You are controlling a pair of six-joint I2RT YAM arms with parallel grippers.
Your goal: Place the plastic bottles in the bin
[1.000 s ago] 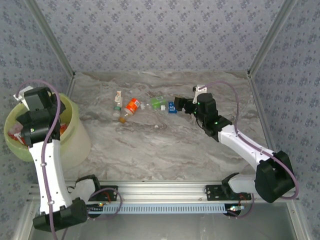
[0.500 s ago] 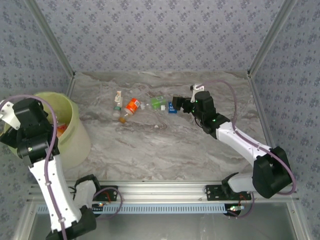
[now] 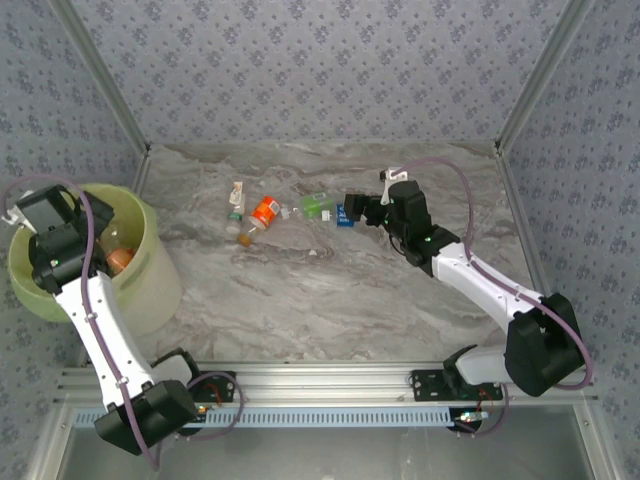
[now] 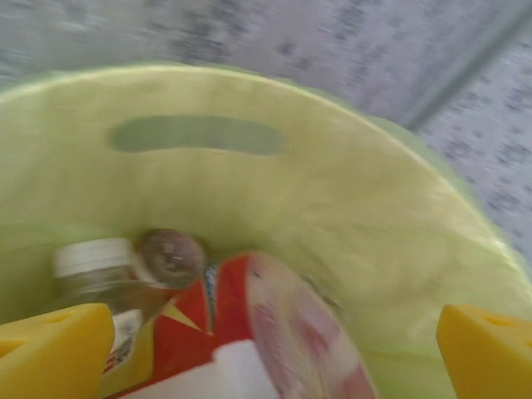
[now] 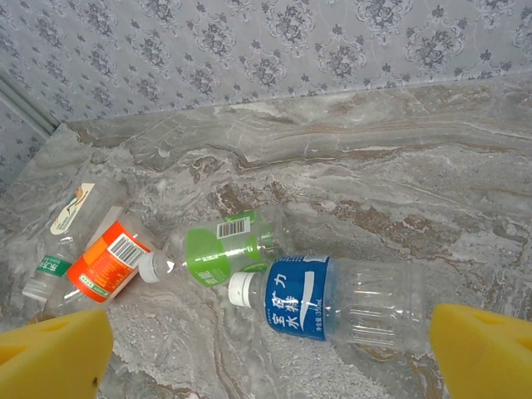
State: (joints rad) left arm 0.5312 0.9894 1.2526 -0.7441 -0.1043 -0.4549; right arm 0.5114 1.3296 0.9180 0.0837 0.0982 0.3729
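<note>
**Top external.** The bin (image 3: 150,225) stands at the left edge of the frame. The left jaws hang over its mouth, and I cannot tell their state from here. On the counter (image 3: 330,300), in the upper middle, four bottles lie in a loose row. From left to right they are the white-label bottle (image 3: 236,195), orange-label bottle (image 3: 265,211), green-label bottle (image 3: 317,204) and blue-label bottle (image 3: 343,214). The right jaws sit just right of the blue-label bottle, pointing left at it.

**Left wrist.** The view is blurred. The left jaws are released, with their yellow pads (image 4: 50,341) far apart in the bottom corners. Below them is the bin's inner wall, with the handle slot (image 4: 195,135) at upper left. A red-label bottle (image 4: 224,332) and a white-capped bottle (image 4: 96,262) lie inside at lower left.

**Right wrist.** The right jaws are released, gripping nothing, with their pads in the bottom corners. The blue-label bottle lies on its side at lower centre, cap to the left, clear of both pads. The green-label bottle is just beside its cap. The orange-label bottle lies at the left, with the white-label bottle above it.
</note>
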